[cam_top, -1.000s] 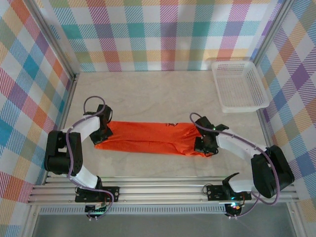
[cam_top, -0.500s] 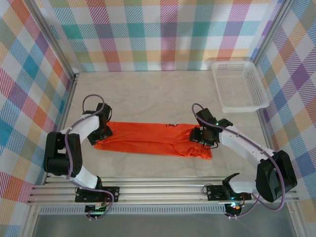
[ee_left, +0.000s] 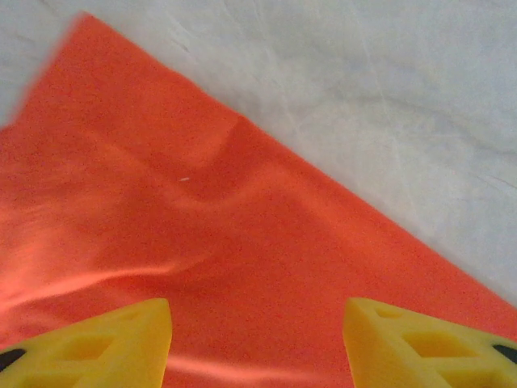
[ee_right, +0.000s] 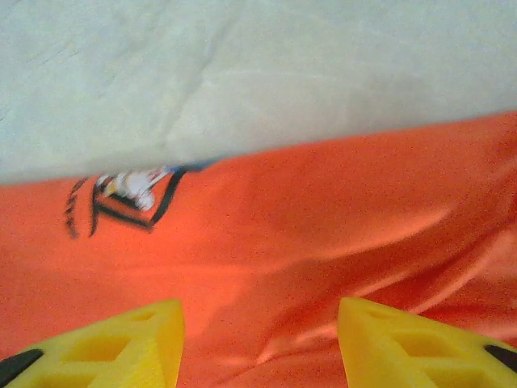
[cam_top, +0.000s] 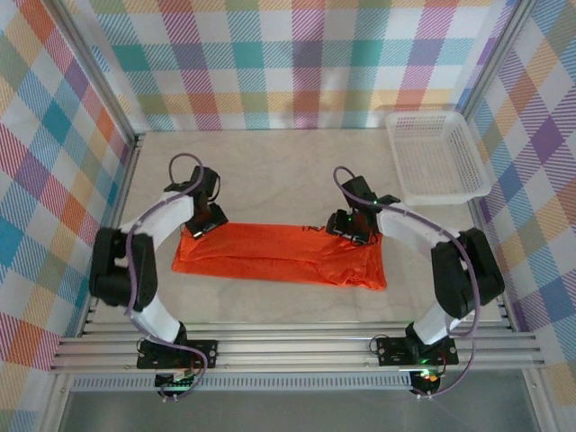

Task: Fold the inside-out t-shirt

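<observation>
The inside-out t-shirt (cam_top: 279,256) lies folded into a long orange-red band across the middle of the table. A small dark print (ee_right: 121,196) sits near its far edge. My left gripper (cam_top: 203,221) hovers over the band's far left corner, open, with bare orange fabric (ee_left: 202,242) between its yellow fingertips (ee_left: 105,343). Over the far right part of the band is my right gripper (cam_top: 349,225), also open, nothing between its yellow fingertips (ee_right: 404,343). Wrinkled t-shirt cloth (ee_right: 323,242) lies under it.
A white mesh basket (cam_top: 436,156) stands at the back right corner. Checked walls close in the pale tabletop (cam_top: 270,171) on three sides. A metal rail (cam_top: 297,346) runs along the near edge by the arm bases.
Both grippers have opened, letting go of the shirt's ends, and moved toward the far edge of the band. The right end of the shirt is still wrinkled.
</observation>
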{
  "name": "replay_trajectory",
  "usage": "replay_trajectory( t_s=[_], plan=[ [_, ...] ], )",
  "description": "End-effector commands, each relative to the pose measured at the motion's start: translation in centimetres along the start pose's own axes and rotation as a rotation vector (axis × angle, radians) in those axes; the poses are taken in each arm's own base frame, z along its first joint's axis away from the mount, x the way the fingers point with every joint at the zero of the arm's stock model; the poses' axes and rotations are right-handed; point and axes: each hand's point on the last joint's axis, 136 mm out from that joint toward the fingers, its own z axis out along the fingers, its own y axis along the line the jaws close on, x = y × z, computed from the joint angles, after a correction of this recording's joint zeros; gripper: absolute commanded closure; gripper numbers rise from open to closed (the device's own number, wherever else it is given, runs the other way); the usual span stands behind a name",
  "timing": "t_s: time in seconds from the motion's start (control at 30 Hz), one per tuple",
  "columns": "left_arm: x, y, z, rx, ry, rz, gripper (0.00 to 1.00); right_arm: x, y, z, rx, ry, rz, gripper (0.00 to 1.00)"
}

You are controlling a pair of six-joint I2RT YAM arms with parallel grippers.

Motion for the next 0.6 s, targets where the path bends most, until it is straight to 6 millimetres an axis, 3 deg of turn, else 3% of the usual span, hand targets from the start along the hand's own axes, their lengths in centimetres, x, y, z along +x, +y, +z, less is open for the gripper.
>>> replay_trajectory(
  t_s=[0.0, 0.17, 0.27, 0.37, 0.5, 0.57],
  plan=[
    [-0.4, -0.2, 2.7, -0.014, 0.048, -0.011, 0.41, -0.3, -1.5, 1.3, 0.010, 0.014, 0.055, 0.46],
    [-2.2, 3.9, 6.1, -0.120, 0.052, -0.085, 0.40, -0.8, -6.9, 3.8, 0.102, 0.040, 0.107, 0.46],
    [-2.9, 4.8, 6.5, -0.151, 0.047, -0.091, 0.40, -2.0, -7.3, 4.1, 0.112, 0.058, 0.101, 0.44],
    [-3.9, 4.1, 5.3, -0.136, 0.019, -0.080, 0.40, -3.7, -6.1, 2.8, 0.094, 0.021, 0.064, 0.41],
    [-5.8, 3.7, 2.1, -0.138, -0.058, -0.062, 0.38, -6.5, -4.7, 0.4, 0.105, -0.029, 0.013, 0.30],
    [-6.3, 3.2, 0.2, -0.138, -0.084, -0.034, 0.34, -6.8, -4.2, -0.7, 0.103, -0.018, -0.011, 0.22]
  ],
)
